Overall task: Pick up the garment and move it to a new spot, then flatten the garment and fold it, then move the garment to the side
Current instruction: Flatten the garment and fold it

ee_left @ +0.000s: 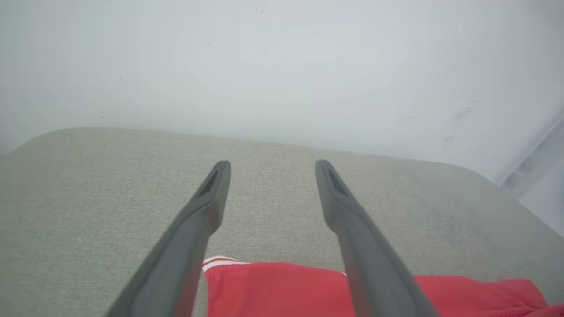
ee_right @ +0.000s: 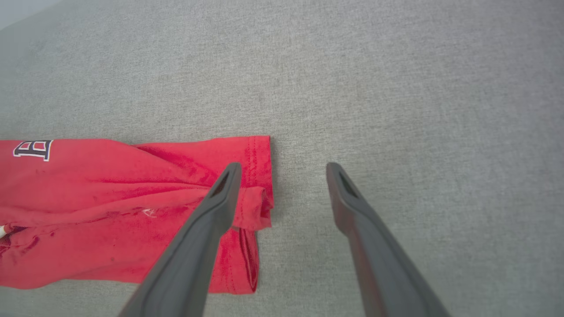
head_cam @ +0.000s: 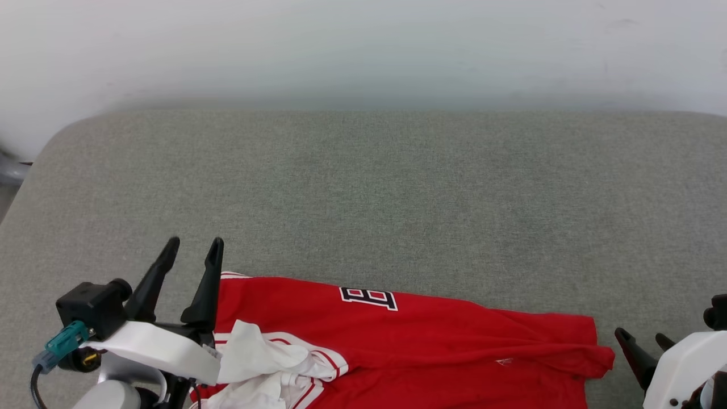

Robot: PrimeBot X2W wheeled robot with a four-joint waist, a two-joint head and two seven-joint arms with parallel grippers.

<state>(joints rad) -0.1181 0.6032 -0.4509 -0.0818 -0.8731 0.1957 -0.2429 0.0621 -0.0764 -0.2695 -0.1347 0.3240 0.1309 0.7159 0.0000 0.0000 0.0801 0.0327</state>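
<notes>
Grey fabric worktop (head_cam: pixel 363 187) across most of the head view, rounded at the upper left, with a pale wall (head_cam: pixel 363 45) along the top of the frame. Red jersey (head_cam: pixel 409 341) spread sideways along the bottom centre, running off the lower edge. Dark block letter (head_cam: pixel 368 297) with a white outline near its upper edge, centre of frame. White lining (head_cam: pixel 255 358) bunched at lower left, beside red-and-white striped trim (head_cam: pixel 326 359). Hem (head_cam: pixel 590 346) at lower right, creased and slightly folded over.

Left end effector (head_cam: pixel 195 243) at lower left, fingers (head_cam: pixel 207 284) spread apart and pointing up the frame, empty. Right-hand finger overlapping the jersey's left corner in the head view; contact impossible to tell. In the left wrist view, both fingers wide apart over bare worktop, red cloth with a striped corner low in the frame beneath them, nothing between the tips.

Right end effector (head_cam: pixel 640 335) at lower right, just beyond the hem, fingers apart, holding nothing. In the right wrist view, left-hand finger crossing the folded hem at centre frame, other finger over bare worktop to the right; jaws wide, no cloth pinched. Jersey at centre left of that frame, wrinkled, letter at the far left edge.
</notes>
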